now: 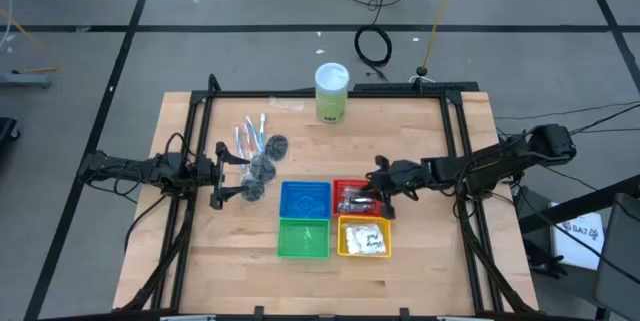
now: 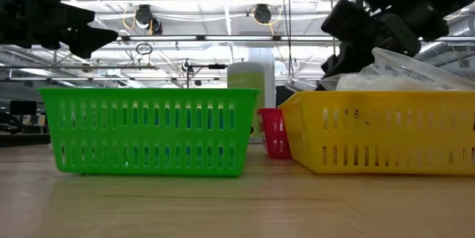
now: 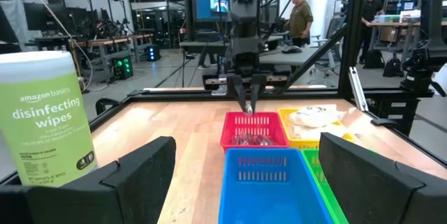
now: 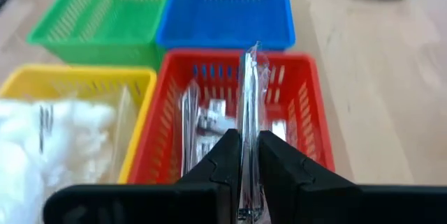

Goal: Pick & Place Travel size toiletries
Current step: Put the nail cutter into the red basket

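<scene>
Two baskets already hold items, red (image 1: 351, 199) and yellow (image 1: 364, 238), while the right gripper (image 4: 242, 155), pinched on a clear-wrapped stick (image 4: 248, 91), hangs over red; sticks (image 1: 249, 135) and puffs (image 1: 264, 164) remain by the wide-open, empty left gripper (image 1: 230, 174).

Red basket (image 4: 307, 105), blue basket (image 4: 223, 8), green basket (image 2: 148, 130), yellow basket (image 2: 378, 138); green wipes cylinder (image 1: 332, 94), white lid.
</scene>
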